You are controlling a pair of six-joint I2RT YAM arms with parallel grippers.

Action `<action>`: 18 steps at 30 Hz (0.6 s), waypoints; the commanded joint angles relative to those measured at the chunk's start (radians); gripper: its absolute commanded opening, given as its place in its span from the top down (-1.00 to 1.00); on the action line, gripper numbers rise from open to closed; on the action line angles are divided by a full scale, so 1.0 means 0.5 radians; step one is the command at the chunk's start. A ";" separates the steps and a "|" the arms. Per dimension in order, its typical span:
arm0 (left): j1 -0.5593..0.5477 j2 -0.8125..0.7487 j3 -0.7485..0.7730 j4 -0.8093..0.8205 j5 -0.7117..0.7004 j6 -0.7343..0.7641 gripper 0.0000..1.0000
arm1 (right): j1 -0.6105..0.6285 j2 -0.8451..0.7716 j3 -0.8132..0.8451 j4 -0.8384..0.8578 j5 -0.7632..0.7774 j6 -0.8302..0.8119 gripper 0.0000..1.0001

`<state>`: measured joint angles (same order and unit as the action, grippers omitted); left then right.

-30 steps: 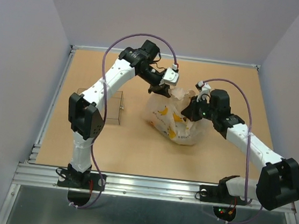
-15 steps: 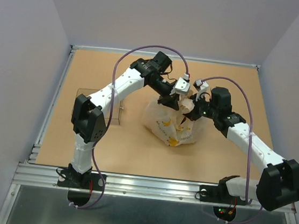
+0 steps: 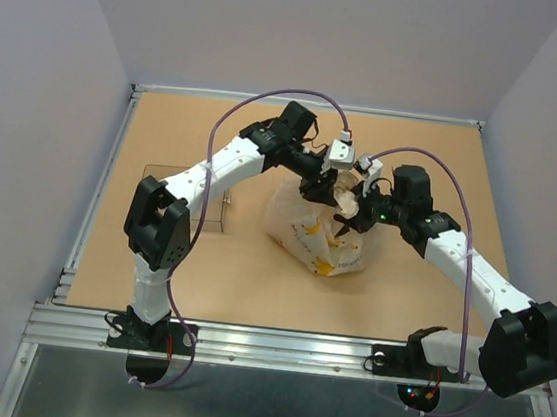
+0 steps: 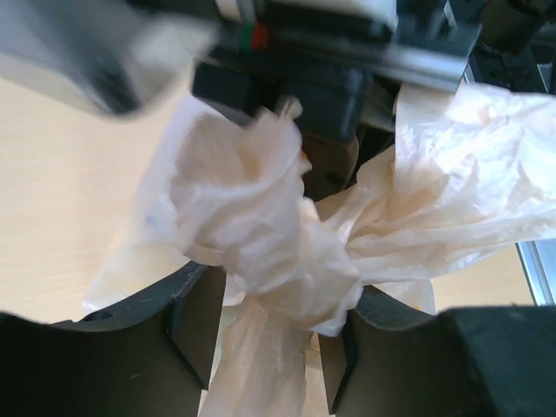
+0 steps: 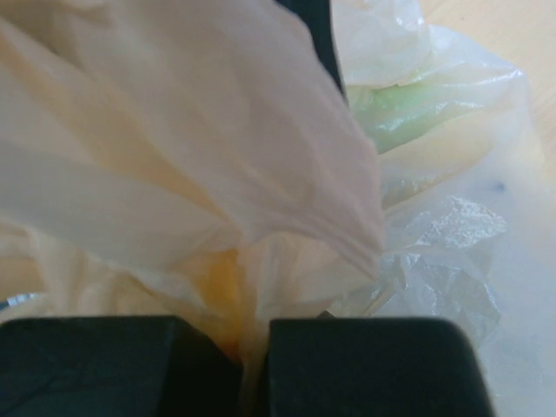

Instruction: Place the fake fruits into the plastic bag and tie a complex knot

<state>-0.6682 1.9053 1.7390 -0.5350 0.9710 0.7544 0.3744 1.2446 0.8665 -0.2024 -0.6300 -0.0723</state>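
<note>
1. The plastic bag [image 3: 316,235] sat near the middle of the table [image 3: 435,156], just right of a clear tray [image 3: 214,201]. Its body was slumped on the board and its top was gathered up between the two arms
2. The left gripper [image 4: 271,321] stood at a narrow gape, its jaws closing around a twisted rope of film just under a loose, knot-like lump
3. The right gripper [image 5: 252,334] was almost fully closed, pinching a thin fold of the same film
4. A greenish patch showed through the plastic in the right wrist view. We took it for the fake fruits [image 5: 408,104] inside the bag, though we could not make out single pieces
5. We judged the film soft, light, slippery and easy to tear, and the load inside too small to anchor the bag
6. We thought the best hold was on the bunched, twisted strands close to the lump, not on a single layer, with both sides pulled evenly
</note>
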 commanded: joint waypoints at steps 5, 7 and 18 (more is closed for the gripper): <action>-0.011 -0.273 -0.207 0.404 0.266 -0.125 0.51 | 0.000 -0.010 0.169 -0.157 0.039 -0.129 0.87; -0.011 -0.282 -0.232 0.401 0.313 -0.125 0.88 | 0.000 -0.022 0.190 -0.157 0.091 -0.110 0.65; 0.097 -0.371 -0.422 0.453 0.429 -0.131 1.00 | -0.080 -0.246 0.218 -0.141 0.291 -0.003 -0.21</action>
<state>-0.6487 1.7992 1.5715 -0.3820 1.1133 0.7334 0.3607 1.1828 0.9207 -0.2893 -0.5224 -0.0891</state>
